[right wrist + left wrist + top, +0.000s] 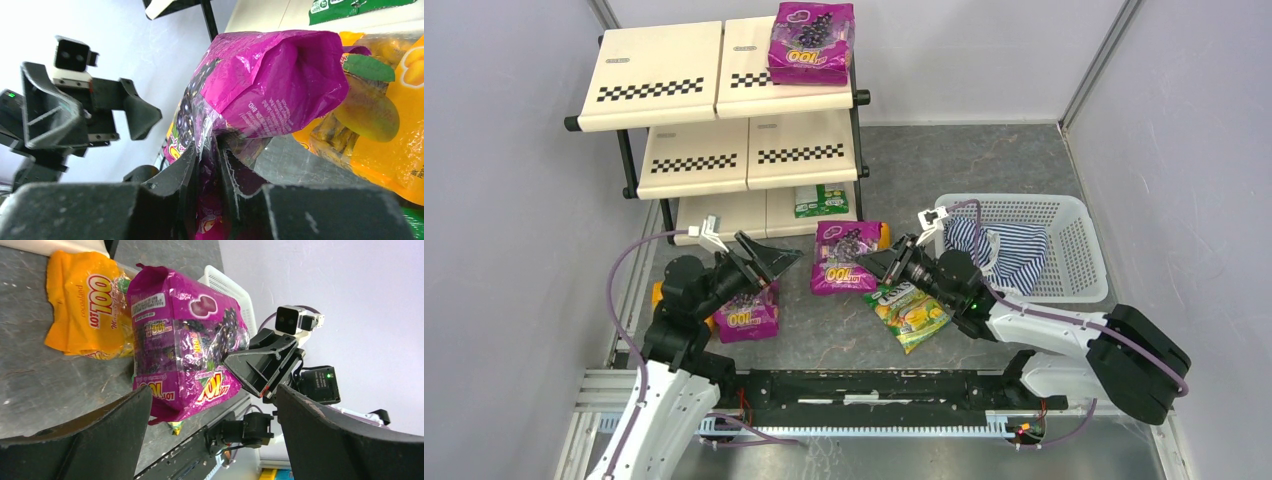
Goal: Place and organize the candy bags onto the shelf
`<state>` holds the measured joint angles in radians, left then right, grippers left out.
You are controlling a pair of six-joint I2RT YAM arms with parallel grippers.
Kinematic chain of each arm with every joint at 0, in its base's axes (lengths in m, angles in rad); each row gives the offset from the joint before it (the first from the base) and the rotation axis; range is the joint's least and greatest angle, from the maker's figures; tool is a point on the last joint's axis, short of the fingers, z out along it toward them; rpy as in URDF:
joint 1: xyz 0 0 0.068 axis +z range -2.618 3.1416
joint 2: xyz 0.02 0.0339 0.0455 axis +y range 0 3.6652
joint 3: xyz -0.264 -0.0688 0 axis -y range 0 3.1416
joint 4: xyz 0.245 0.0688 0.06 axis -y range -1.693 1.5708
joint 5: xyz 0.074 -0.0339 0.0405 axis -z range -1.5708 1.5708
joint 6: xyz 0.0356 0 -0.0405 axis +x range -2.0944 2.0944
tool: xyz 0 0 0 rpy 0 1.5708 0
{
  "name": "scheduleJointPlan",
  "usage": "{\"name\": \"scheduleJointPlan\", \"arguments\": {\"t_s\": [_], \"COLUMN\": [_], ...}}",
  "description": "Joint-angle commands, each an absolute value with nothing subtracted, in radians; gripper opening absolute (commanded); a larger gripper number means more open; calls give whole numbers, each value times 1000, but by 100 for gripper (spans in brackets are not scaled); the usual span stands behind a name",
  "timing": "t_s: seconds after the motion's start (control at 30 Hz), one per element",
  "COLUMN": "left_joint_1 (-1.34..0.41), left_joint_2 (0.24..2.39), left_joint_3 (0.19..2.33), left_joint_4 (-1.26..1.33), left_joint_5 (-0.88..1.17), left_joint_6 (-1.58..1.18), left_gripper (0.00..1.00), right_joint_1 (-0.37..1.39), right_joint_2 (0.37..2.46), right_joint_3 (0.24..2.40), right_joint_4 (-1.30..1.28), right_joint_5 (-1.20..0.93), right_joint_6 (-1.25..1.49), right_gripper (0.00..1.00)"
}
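In the air over mid-table just before the shelf [674, 90]: one purple candy bag [844, 258], grape print, held by its right-side edge, wholly off the table [964, 170].
Cause: right hand [892, 262] clamped on that edge, the film squeezed between both fingers [170, 185]. This is a seam grip, likely chosen because a flat pouch offers little else to take hold of.
Behind it, partly covered: orange bag [82, 305].
Just beside, nearer the arms: green-yellow fruit bag [909, 312], lying flat.
Left hand [772, 258]: fingers wide apart, holding nothing, facing the held bag, near a second purple bag [746, 318]. Judged ready to receive or steady.
Already shelved: purple bag [811, 42], top tier, right panel; green bag [821, 200], bottom tier. The middle tier holds none, so it is a likely destination.
Far right: white mesh basket [1079, 250] holding a striped cloth [1009, 250], apart from the work.
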<state>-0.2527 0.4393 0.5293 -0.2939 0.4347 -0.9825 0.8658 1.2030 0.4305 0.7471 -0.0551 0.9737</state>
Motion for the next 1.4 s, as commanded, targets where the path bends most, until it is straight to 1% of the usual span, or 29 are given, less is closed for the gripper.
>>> {"name": "scheduleJointPlan", "arguments": {"t_s": [0.0, 0.3, 0.5, 0.67, 0.93, 1.1, 1.37], "left_joint_1": [-249, -282, -385, -501, -529, -546, -595], "left_joint_2": [424, 450, 537, 654, 712, 774, 824], "left_joint_3": [435, 357, 301, 322, 320, 309, 351], "left_joint_4": [-18, 80, 296, 411, 482, 579, 615], "left_joint_5": [529, 494, 434, 362, 288, 272, 197], "left_joint_6": [-1180, -1240, -1314, -1317, -1371, -1427, -1425], "left_gripper": [100, 100, 100, 100, 100, 100, 100], "right_joint_1": [865, 860, 860, 859, 857, 857, 859], "right_joint_2": [1172, 1164, 1186, 1186, 1152, 1144, 1142], "right_joint_3": [446, 473, 512, 522, 500, 499, 473], "right_joint_4": [980, 1023, 1057, 1071, 1073, 1096, 1127], "right_joint_5": [-6, 101, 104, 101, 118, 104, 101], "right_joint_6": [1089, 1124, 1138, 1144, 1154, 1174, 1210], "right_gripper": [9, 9, 9, 9, 9, 9, 9]}}
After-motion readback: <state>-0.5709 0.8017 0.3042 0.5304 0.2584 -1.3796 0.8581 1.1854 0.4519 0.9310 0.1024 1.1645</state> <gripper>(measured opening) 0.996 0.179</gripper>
